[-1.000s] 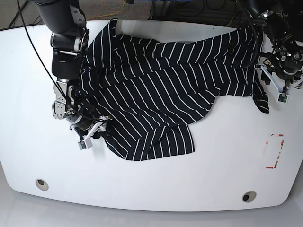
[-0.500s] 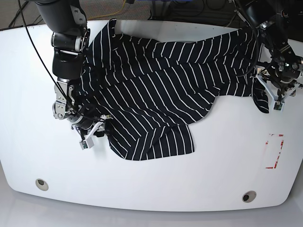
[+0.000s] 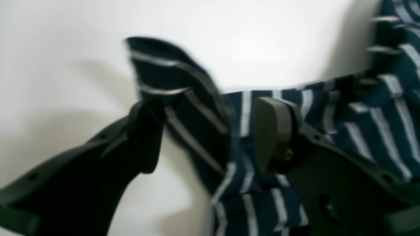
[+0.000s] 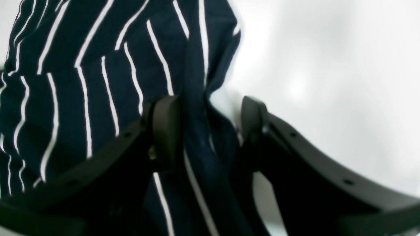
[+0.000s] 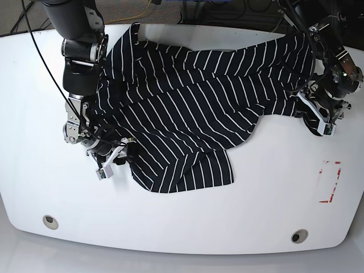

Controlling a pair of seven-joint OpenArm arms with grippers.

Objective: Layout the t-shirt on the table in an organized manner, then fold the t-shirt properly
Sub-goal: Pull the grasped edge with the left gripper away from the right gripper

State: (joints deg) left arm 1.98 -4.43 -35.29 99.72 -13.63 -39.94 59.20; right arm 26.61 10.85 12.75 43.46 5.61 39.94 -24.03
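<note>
The right pincer stands part-spread astride a dark fold of the t-shirt; the left pincer gapes above a limp striped flap. Soft black cloth, thin white stripes, sprawls rumpled across the smooth white bench.

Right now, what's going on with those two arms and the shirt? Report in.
Left end effector open, hovering above a fold of the t-shirt. Right end effector open around a bunched edge. Shirt crumpled on the table, not yet laid flat. Nothing in the way.
</note>
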